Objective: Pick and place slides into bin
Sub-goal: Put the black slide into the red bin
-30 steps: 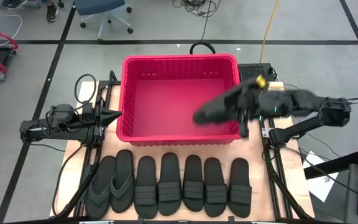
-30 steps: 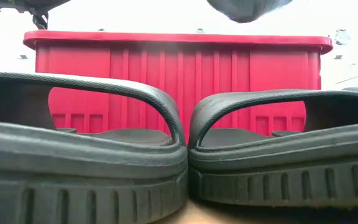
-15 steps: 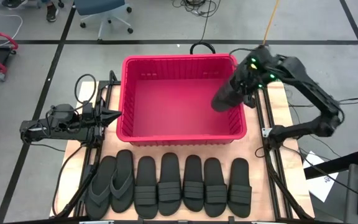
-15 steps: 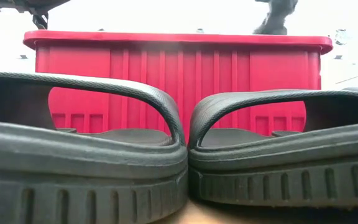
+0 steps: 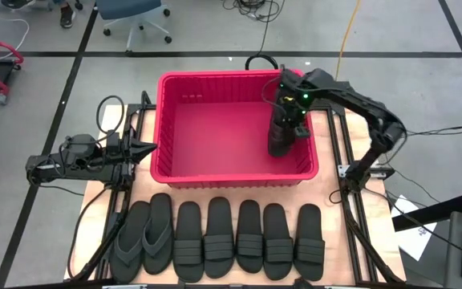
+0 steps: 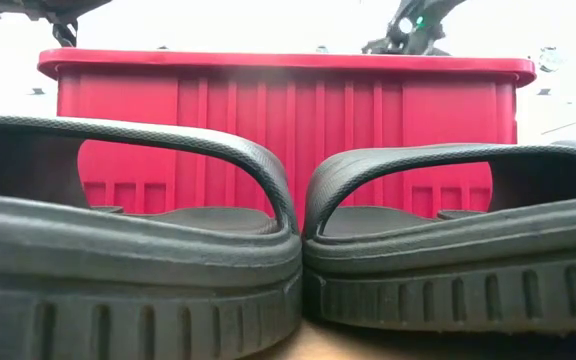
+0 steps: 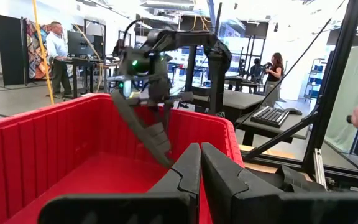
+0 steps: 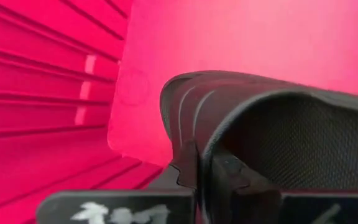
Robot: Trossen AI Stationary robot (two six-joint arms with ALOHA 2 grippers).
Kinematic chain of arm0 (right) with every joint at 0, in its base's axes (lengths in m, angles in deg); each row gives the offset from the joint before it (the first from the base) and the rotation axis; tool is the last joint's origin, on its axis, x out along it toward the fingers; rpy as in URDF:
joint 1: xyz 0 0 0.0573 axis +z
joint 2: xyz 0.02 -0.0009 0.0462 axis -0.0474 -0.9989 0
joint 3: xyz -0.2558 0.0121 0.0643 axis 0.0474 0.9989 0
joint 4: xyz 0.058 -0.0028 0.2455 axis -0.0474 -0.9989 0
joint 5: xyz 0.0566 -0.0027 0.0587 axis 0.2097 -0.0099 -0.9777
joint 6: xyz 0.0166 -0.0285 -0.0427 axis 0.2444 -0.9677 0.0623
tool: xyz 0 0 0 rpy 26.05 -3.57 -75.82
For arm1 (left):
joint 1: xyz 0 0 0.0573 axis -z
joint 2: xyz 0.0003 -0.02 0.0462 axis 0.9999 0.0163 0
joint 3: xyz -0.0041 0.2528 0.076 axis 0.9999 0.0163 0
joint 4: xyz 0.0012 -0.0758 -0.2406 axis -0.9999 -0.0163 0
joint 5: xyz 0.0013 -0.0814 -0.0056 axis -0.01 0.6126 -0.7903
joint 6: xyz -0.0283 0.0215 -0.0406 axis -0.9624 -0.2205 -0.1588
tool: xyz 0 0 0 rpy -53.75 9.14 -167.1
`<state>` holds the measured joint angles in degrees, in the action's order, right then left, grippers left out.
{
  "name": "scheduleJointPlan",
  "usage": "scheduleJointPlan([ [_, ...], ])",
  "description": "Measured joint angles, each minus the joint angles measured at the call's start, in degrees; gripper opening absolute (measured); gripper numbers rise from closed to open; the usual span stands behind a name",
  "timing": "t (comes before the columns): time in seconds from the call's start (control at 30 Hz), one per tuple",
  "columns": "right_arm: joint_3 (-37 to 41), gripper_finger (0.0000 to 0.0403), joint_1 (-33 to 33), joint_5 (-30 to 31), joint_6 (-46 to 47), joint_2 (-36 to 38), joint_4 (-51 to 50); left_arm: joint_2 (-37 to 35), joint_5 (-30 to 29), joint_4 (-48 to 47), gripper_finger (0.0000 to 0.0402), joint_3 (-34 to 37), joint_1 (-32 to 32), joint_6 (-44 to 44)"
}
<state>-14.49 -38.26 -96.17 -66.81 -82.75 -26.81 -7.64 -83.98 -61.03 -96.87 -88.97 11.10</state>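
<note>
Since a second ago, the right hand (image 5: 282,132) has been swung from the bin's right wall to a spot over the right part of the bin (image 5: 233,172), near the back wall. One slide (image 5: 280,136) has been carried along with it.

Eight slides can be counted. Seven are lined up in a row (image 5: 219,238) on the bench (image 5: 95,201) in front of the bin, and that row has not been moved. Two at the left end are thong flip-flops (image 5: 143,238), and five are band-strap slides. The eighth is held by the right hand. One red bin is seen, and two arms.

The held slide is hung below the right hand, with its sole standing almost upright and its low end close to the red floor. It cannot be told if the floor is touched. The fingers of the right hand are clamped together on the edge of this slide, as is seen in the right wrist view (image 8: 272,130).

The left hand (image 5: 144,149) is kept at the left side of the bin, just outside the wall. Its fingers (image 7: 188,171) are pressed together, and nothing is held between them.
</note>
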Motion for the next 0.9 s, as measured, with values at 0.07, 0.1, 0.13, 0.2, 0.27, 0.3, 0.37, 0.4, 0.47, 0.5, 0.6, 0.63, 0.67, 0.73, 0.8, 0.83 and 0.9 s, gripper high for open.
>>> scheduleJointPlan([
  [0.07,0.0,0.0001,0.3,1.1,-0.9,-2.6,-0.8,0.0,0.0,0.0,0.0017,0.0,0.0,0.0],
  [0.1,0.0,0.0001,0.4,2.1,-1.0,-3.8,-0.7,0.0,0.0,0.0,0.0017,0.0,0.0,0.0],
  [0.13,0.0,0.0001,0.6,3.2,-1.2,-4.8,-0.5,0.0,0.0,0.0,0.0017,0.0,0.0,0.0],
  [0.2,0.0,0.0001,0.6,4.1,-1.8,-6.7,0.0,0.0,0.0,0.0,0.0017,0.0,0.0,0.0],
  [0.27,-0.1,0.0001,0.4,3.8,-2.5,-8.0,0.1,0.0,0.0,0.0,0.0017,0.0,0.0,0.0],
  [0.3,-0.2,0.0001,0.3,3.9,-2.6,-8.4,0.2,0.0,0.0,0.0,0.0017,0.0,0.0,0.0],
  [0.37,-0.3,0.0001,0.1,3.7,-2.8,-9.3,0.5,0.0,0.0,0.0,0.0017,0.0,0.0,0.0],
  [0.4,-0.3,0.0001,0.0,3.6,-2.8,-9.6,0.5,0.0,0.0,0.0,0.0017,0.0,0.0,0.0],
  [0.47,-0.3,0.0001,-0.1,3.4,-2.4,-9.9,0.6,0.0,0.0,0.0,0.0017,0.0,0.0,0.0],
  [0.5,-0.3,0.0003,-0.2,3.5,-1.9,-9.9,0.7,0.0,0.0,0.0,0.0017,0.0,0.0,0.0],
  [0.6,-0.2,0.0021,-0.4,3.8,0.8,-9.9,2.1,0.0,0.0,0.0,0.0017,0.0,0.0,0.0],
  [0.63,-0.1,0.0030,-0.7,3.8,1.1,-9.8,2.4,0.0,0.0,0.0,0.0017,0.0,0.0,0.0],
  [0.67,-0.1,0.0040,-0.7,3.9,1.4,-9.7,2.5,0.0,0.0,0.0,0.0017,0.0,0.0,0.0],
  [0.73,0.0,0.0058,-0.7,4.0,2.7,-9.4,2.9,0.0,0.0,0.0,0.0017,0.0,0.0,0.0],
  [0.8,0.0,0.0074,-0.7,4.4,4.0,-9.3,3.4,0.0,0.0,0.0,0.0017,0.0,0.0,0.0],
  [0.83,0.0,0.0081,-0.7,5.2,4.7,-9.3,3.7,0.0,0.0,0.0,0.0017,0.0,0.0,0.0],
  [0.9,0.0,0.0094,-0.7,6.7,6.1,-9.3,3.9,0.0,0.0,0.0,0.0017,0.0,0.0,0.0],
])
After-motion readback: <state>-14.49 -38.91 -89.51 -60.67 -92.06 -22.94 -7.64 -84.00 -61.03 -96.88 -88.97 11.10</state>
